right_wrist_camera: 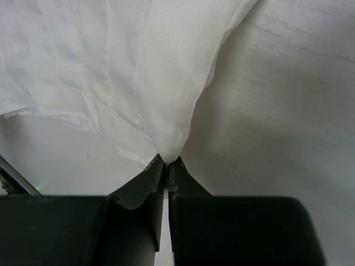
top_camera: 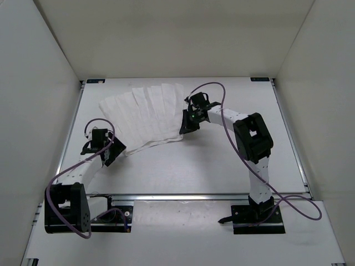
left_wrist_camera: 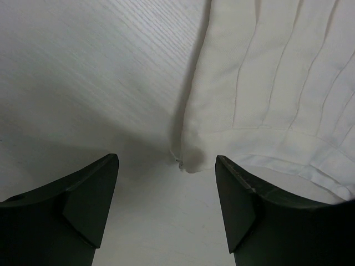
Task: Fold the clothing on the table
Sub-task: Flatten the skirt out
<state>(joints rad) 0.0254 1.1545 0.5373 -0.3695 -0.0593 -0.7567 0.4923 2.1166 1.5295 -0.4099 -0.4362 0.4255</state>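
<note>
The clothing (top_camera: 147,115), a thin white pleated piece, lies fanned out on the far left-middle of the table (top_camera: 211,166). My right gripper (top_camera: 183,127) is at its near right corner. In the right wrist view that gripper (right_wrist_camera: 166,162) is shut on a pinched-up corner of the clothing (right_wrist_camera: 138,72), which rises in a tent from the jaws. My left gripper (top_camera: 113,152) sits at the clothing's near left corner. In the left wrist view it (left_wrist_camera: 166,160) is open, and the corner of the clothing (left_wrist_camera: 266,83) lies on the table just ahead, between the fingertips.
White walls (top_camera: 39,111) enclose the table on three sides. A thin metal frame (top_camera: 288,130) runs along the table's edges. Purple cables (top_camera: 299,213) loop from both arms near their bases at the front edge.
</note>
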